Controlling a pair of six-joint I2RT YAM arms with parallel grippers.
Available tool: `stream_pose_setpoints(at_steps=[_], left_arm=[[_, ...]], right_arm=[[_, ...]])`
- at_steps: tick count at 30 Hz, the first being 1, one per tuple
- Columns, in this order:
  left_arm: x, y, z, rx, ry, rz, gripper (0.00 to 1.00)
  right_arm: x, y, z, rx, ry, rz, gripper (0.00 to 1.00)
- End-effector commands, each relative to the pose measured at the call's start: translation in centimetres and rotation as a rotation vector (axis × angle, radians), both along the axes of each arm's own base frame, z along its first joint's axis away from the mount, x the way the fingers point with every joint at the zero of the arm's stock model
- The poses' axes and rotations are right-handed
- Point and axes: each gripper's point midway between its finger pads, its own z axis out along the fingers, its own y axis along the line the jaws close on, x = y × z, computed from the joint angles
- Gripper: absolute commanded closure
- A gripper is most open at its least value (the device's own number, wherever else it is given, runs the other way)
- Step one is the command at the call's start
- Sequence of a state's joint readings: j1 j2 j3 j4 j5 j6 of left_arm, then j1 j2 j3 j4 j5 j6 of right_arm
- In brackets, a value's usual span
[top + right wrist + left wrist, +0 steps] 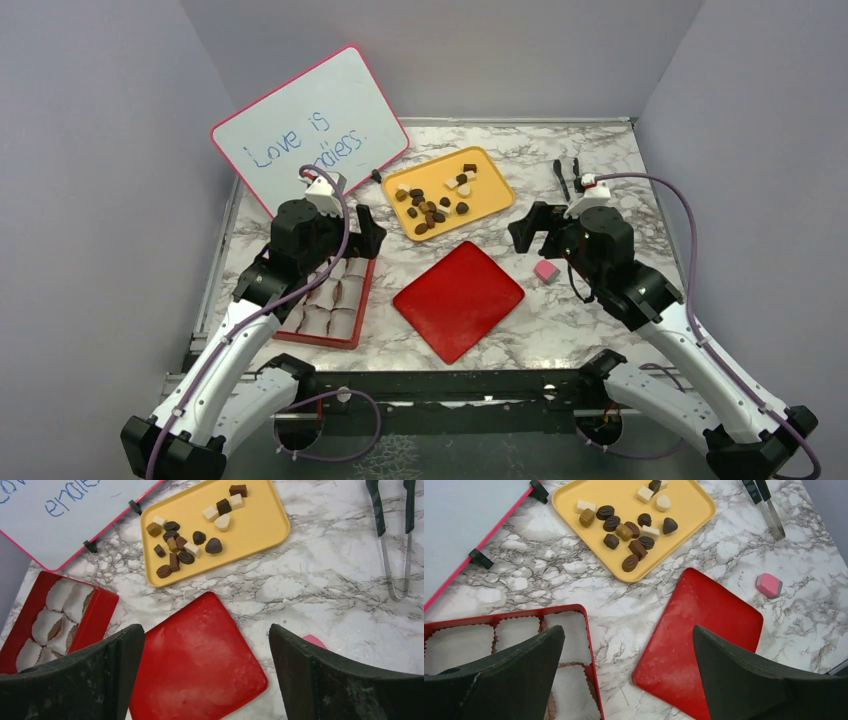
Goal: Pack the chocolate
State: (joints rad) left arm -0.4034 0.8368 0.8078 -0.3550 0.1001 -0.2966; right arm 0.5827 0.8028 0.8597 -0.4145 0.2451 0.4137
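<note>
- All of the chocolate that shows lies loose on the yellow tray, most of it clustered toward the tray's near-left part and a few pieces toward its far corner.
- No piece is seen packed. The red box, to the near-left of the yellow tray, holds white paper cups that look empty where visible, though the left arm hides part of it.
- One red lid lies flat just nearward of the yellow tray, off the box.
- Judged from this, the whole task is left to do: filling the cups, and probably closing the box.
- The left gripper hangs released and empty, near-left of the yellow tray, with the chocolate ahead and well apart.
- The right gripper is likewise spread wide and holds nothing, to the right of the yellow tray, with the chocolate ahead to its left, untouched.
</note>
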Motion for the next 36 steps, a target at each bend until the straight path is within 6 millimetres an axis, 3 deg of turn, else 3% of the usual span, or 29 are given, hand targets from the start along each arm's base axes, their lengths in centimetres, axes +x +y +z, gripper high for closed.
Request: stream_pose_setpoints(at_steps=[1, 10, 15, 22, 27, 31, 36], left_arm=[[0.6, 0.2, 2.2, -0.016, -0.058, 0.025, 0.01], [0.0, 0.1, 1.8, -0.021, -0.059, 0.01, 0.01], [-0.4, 0.2, 1.4, -0.021, -0.056, 0.001, 0.01], [-0.6, 0.8, 0.5, 0.012, -0.061, 0.017, 0.01], [-0.6, 1.3, 0.4, 0.019, -0.065, 0.041, 0.01], [-0.7, 1.6, 0.4, 0.022, -0.071, 0.053, 0.01], [-0.9, 1.5, 0.5, 0.017, -0.076, 0.049, 0.01]], right_arm=[[-0.2, 0.1, -0.5, -0.011, 0.012, 0.01, 0.0], [2.8, -0.9, -0.5, -0.075, -0.035, -0.108, 0.0], [5.6, -1.6, -1.4, -0.232, -0.066, -0.157, 0.0], [9.8, -1.0, -3.0, -0.387, -0.064, -0.157, 0.0], [12.8, -2.5, -6.2, -0.461, 0.019, -0.174, 0.01], [14.4, -3.7, -8.6, -0.447, 0.076, -0.163, 0.09], [16.5, -7.4, -11.2, -0.441, 0.158, -0.197, 0.2]])
